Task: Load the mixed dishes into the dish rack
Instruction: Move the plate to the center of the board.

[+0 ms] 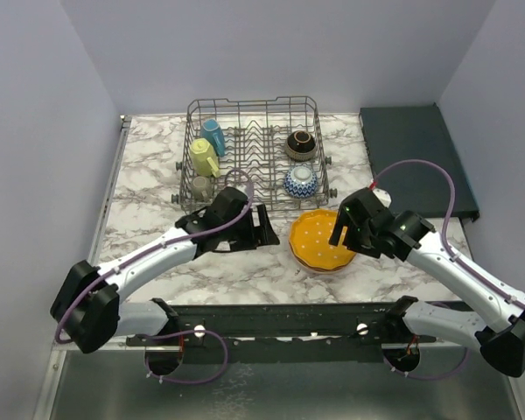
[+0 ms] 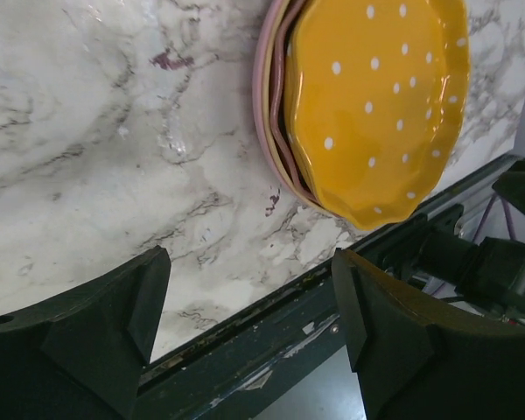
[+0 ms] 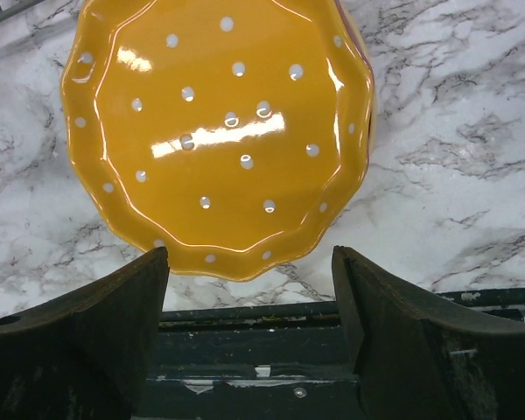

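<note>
The marble table (image 1: 149, 175) is carrying an orange dotted plate (image 1: 319, 238), lying on a pink plate (image 2: 264, 79) near the front. The left gripper (image 1: 267, 229) is hovering just left of it and the right gripper (image 1: 343, 223) over its right rim, both gaping wide and empty. Farther back, the dish rack (image 1: 254, 105) is holding mugs and bowls.

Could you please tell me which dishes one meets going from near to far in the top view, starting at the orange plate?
Orange plate → blue-white bowl → brown bowl.
</note>
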Available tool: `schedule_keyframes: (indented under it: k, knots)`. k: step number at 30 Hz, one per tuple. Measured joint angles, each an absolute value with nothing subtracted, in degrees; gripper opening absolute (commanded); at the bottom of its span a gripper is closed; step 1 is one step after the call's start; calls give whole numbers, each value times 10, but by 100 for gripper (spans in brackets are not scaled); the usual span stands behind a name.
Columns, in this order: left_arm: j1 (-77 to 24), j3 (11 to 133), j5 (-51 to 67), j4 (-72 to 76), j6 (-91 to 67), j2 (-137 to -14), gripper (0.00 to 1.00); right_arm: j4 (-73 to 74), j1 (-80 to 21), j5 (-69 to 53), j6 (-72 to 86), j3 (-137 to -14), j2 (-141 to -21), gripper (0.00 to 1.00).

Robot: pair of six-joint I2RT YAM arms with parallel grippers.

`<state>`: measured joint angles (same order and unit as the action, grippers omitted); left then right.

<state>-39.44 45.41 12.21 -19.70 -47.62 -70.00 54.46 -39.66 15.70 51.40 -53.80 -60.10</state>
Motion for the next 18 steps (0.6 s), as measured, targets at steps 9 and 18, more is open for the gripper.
schedule_keyframes:
  k: [9, 18]
  knots:
    - [-453, 487, 121, -138, -500, -806, 82, 558, -396, 159, 552, -523, -575, 80]
    - [-460, 522, 115, -91, -501, -881, 83, 571, -396, 160, 571, -517, -567, 82]
